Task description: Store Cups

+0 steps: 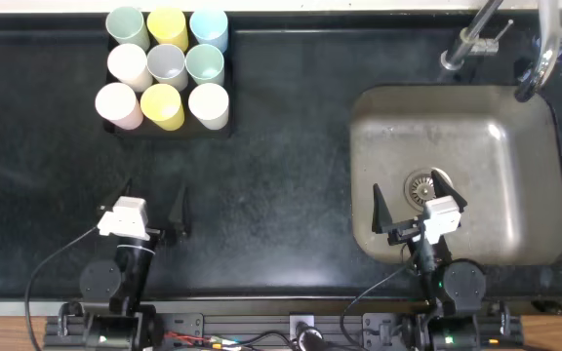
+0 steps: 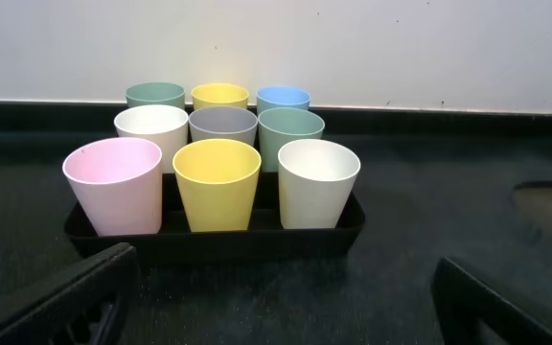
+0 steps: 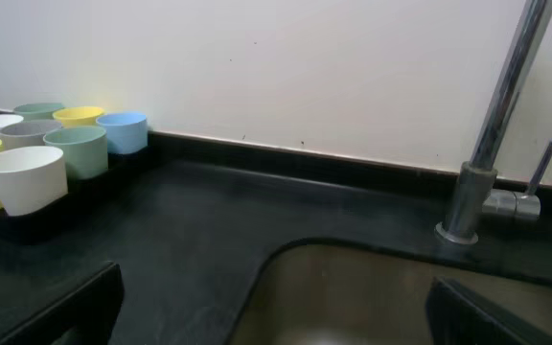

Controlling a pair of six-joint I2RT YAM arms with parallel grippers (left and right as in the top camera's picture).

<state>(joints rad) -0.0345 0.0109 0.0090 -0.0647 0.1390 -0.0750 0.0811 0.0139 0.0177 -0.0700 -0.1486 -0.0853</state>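
**Op:** Cup pos.?

**Tech:** Qty 9, all upright, mouths up, seated in the black tray (image 2: pixel 209 247) as a three-by-three grid. The tray rests on the dark counter (image 1: pixel 281 175), far-left area, near the back wall (image 2: pixel 372 48).

**Op:** Row order?

**Tech:** L to R throughout.
- Row nearest the arms: pink cup (image 2: pixel 113 187), yellow cup (image 2: pixel 217 184), cream cup (image 2: pixel 318 184).
- Mid row: white cup (image 2: pixel 151 125), grey cup (image 2: pixel 223 125), green cup (image 2: pixel 291 126).
- Back row: far green cup (image 2: pixel 155 94), far yellow cup (image 2: pixel 219 95), blue cup (image 2: pixel 283 97).

Neighbouring cups stand just beside each other; can't tell whether the rims touch.

**Op:** L tool status?

**Tech:** The left gripper (image 1: pixel 154 203) is released, w/ fingers spread wide and nothing between them. It sits on the near side of the tray, apart from it, facing the pink-yellow-cream row.

**Op:** R tool status?

**Tech:** The right gripper (image 1: pixel 413 198) is also released, fingers apart, no load. It hangs over the sink (image 1: pixel 515 156), near-left portion, by the drain (image 1: pixel 420 183), well apart from the tray and all cups.

**Op:** Other fixtures?

**Tech:** The sink is set into the counter on the right side. The faucet (image 1: pixel 473 39) stands on the counter behind the sink's back rim. Both arm bases stand along the counter's near edge, w/ cables trailing beside them.
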